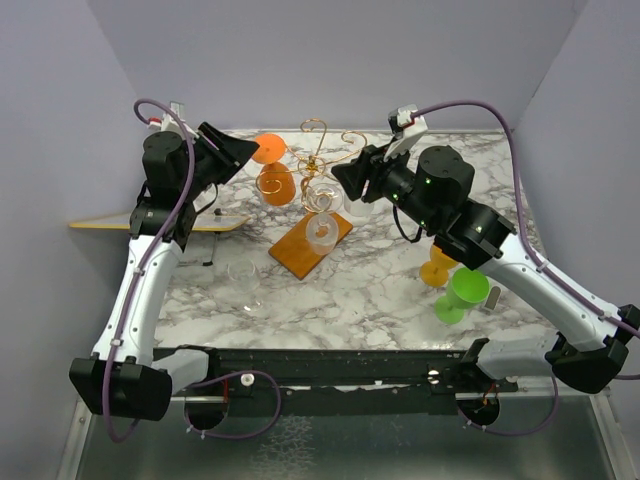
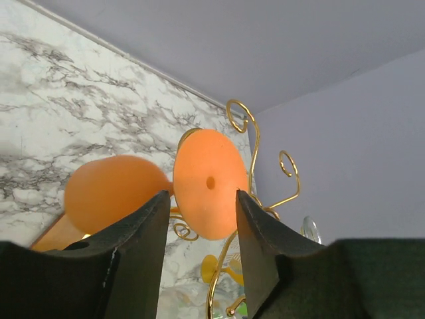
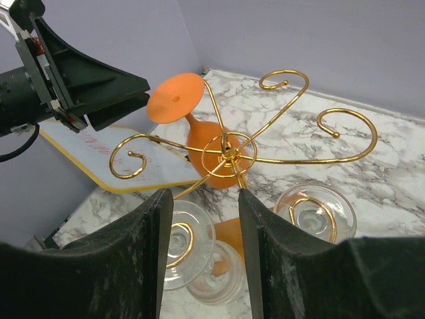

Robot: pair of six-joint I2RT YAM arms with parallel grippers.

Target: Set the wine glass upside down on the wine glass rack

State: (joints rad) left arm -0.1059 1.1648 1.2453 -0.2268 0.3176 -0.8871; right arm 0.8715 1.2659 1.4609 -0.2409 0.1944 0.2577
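An orange wine glass (image 1: 275, 180) hangs upside down on the left side of the gold wire wine glass rack (image 1: 318, 160). Its round foot (image 2: 207, 183) is on top and its bowl (image 2: 113, 193) below. My left gripper (image 1: 250, 150) is open just in front of that foot, its jaws apart and holding nothing. In the right wrist view it (image 3: 136, 93) stands a little left of the foot (image 3: 174, 97). My right gripper (image 3: 202, 193) is open and empty to the right of the rack's centre ring (image 3: 229, 154). Two clear glasses (image 3: 176, 239) (image 3: 317, 209) also hang upside down on the rack.
The rack's wooden base (image 1: 300, 255) lies on the marble table. A clear glass (image 1: 243, 285) stands on the table at the front left. A yellow glass (image 1: 437, 268) and a green glass (image 1: 465, 290) are at the right. A yellow-edged board (image 1: 150, 222) juts in from the left wall.
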